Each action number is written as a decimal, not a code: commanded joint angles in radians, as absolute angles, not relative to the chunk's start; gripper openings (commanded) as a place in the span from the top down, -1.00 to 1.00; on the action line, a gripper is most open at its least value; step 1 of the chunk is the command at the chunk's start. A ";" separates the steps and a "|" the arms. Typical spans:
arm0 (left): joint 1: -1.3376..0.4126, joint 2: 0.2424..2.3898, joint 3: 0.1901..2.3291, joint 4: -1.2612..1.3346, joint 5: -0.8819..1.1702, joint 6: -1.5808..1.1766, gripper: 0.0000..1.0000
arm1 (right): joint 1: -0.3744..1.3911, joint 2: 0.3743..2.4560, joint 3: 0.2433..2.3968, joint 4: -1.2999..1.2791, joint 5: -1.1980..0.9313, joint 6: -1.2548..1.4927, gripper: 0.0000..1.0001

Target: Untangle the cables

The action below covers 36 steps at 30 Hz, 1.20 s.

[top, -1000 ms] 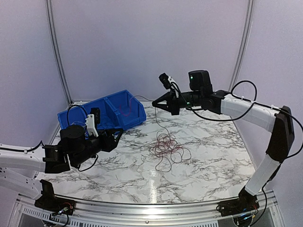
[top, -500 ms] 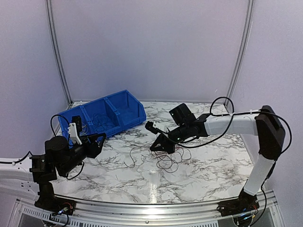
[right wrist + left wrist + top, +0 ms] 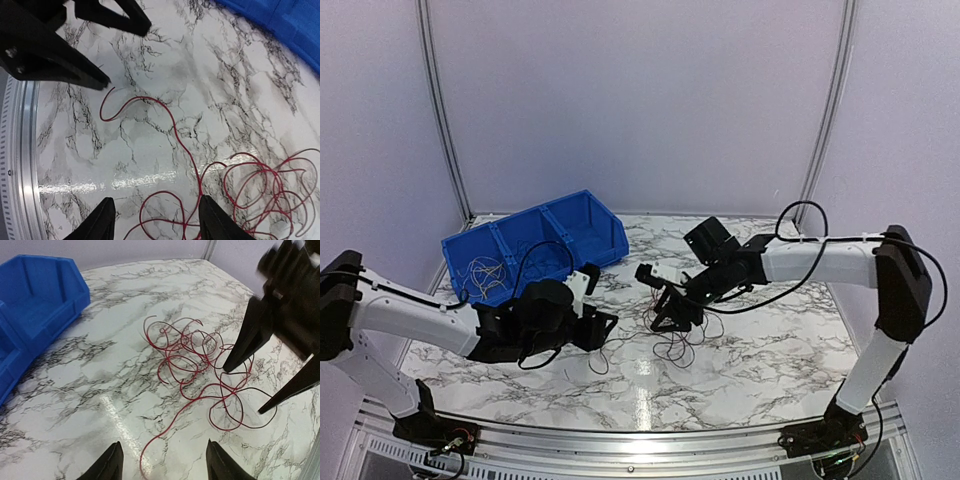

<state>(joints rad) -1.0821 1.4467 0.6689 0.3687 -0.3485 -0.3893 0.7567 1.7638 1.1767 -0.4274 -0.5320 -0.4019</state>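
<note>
A white, dark-veined marble-pattern bench (image 3: pixel 780 350), edged by a metal rail (image 3: pixel 640 440) on its near side, carries a blue bin (image 3: pixel 560 235) at its far left. Near the centre, well apart from the bin, the cables (image 3: pixel 195 357) lie in a loose red tangle, one end trailing toward the rail.

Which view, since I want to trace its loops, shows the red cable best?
The left wrist view: the red cable lies almost whole and close, loops distinct. The right wrist view cuts part of it off at the frame edge. The top view shows it small, partly behind the right gripper.
</note>
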 commanded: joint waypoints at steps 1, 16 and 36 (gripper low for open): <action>-1.074 1.575 0.760 0.356 -0.203 -0.331 -0.18 | 0.710 1.602 1.141 -0.500 -0.519 -0.480 -0.19; -1.175 1.949 1.115 0.379 -0.007 -0.514 -0.30 | 0.474 1.426 0.994 -0.386 -0.549 -0.448 -0.26; -1.172 1.976 1.217 0.329 -0.101 -0.833 1.00 | 0.473 1.451 1.002 -0.394 -0.548 -0.456 -0.26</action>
<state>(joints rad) -1.1790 2.0979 1.2427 0.3458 -0.0498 -0.8719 0.4774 1.4406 0.9844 -0.4046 -0.5400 -0.4473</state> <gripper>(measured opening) 0.018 0.629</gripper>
